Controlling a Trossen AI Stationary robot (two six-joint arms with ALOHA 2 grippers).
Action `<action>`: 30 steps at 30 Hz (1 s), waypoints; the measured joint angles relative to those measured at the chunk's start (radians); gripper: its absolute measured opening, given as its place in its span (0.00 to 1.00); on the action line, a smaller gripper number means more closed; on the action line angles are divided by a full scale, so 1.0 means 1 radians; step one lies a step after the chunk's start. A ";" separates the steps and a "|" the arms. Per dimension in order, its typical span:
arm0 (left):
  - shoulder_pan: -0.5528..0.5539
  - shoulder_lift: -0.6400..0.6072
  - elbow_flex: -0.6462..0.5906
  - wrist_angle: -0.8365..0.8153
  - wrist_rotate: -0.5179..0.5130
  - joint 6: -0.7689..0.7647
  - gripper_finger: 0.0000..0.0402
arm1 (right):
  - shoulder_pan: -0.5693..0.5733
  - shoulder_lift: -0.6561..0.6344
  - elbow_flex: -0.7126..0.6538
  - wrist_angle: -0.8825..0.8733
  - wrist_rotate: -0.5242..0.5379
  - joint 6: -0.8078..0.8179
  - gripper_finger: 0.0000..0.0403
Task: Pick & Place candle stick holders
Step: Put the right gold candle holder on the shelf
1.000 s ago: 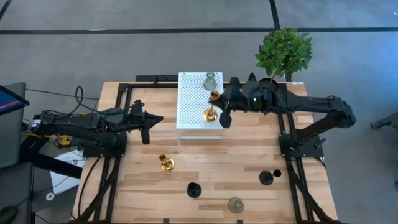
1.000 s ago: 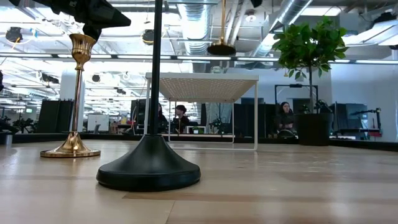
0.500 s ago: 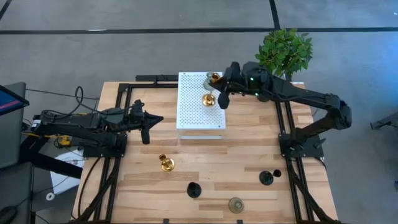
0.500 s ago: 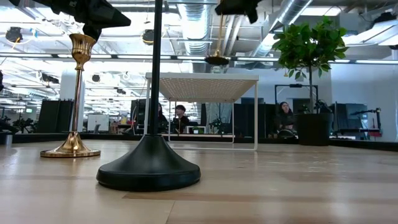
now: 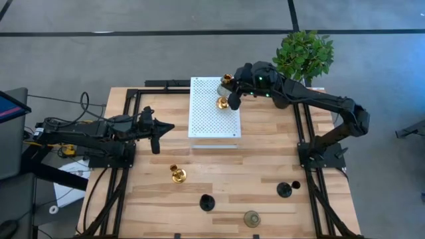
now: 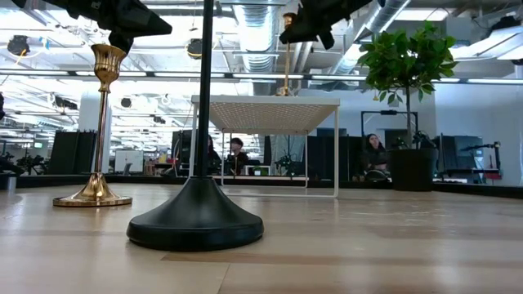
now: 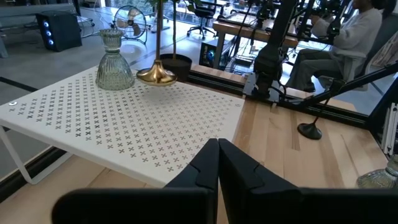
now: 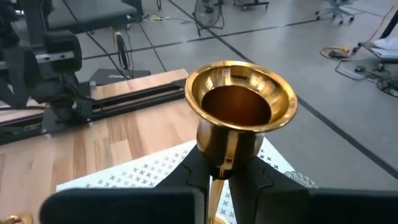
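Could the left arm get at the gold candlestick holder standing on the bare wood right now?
Probably yes. The left gripper hangs shut, holding nothing, and the gold holder stands alone on the table with nothing between them. It would have to open first.

wooden table (image 5: 265,166), white rack (image 5: 209,126), perhaps six holders (image 5: 178,174)

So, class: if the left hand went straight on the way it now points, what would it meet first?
Probably the white perforated stand, at its near edge. The shut left hand points across it, to the right of the glass holder and gold base, though height is hard to judge.
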 joint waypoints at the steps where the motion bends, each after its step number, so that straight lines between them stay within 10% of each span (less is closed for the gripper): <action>1: 0.000 0.000 0.000 0.000 0.000 0.000 0.02 | -0.004 0.000 0.000 -0.009 -0.001 0.000 0.06; 24: 0.000 0.000 0.000 0.000 0.000 0.000 0.02 | -0.014 0.049 0.000 -0.057 -0.002 0.002 0.06; 30: 0.000 0.000 0.000 0.000 0.000 0.000 0.02 | -0.014 0.049 0.000 -0.061 -0.001 0.002 0.20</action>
